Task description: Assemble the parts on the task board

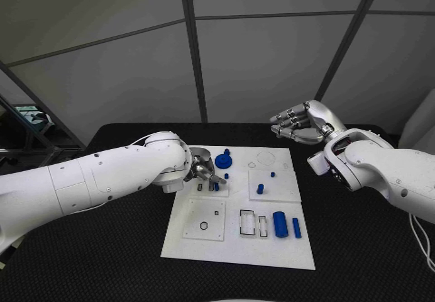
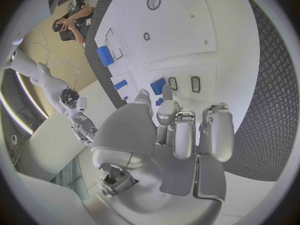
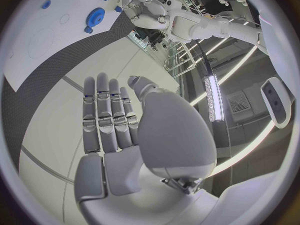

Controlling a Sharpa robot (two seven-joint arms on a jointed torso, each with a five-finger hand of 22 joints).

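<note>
Progress: as far as I can judge from my remote seat, we're early-to-mid; a few blue parts look seated, several slots on the task board (image 1: 272, 251) look unfilled.
Done-ish: blue gear (image 1: 223, 161) sits at the board's far-left corner, two small blue pegs (image 1: 260, 188) stand mid-board.
Left to do: two blue cylinders (image 1: 280, 224) lie loose near the board's right edge.
Left hand (image 1: 201, 173): held above the board beside the gear, fingers bunched round a small blue part (image 2: 158, 85); can't tell if it's actually pinched.
Right hand (image 1: 301, 123): raised beyond the board's far-right corner, fingers loosely curled, holding nothing.
Count: one board, one gear, two loose cylinders, roughly three or four small pieces.
</note>
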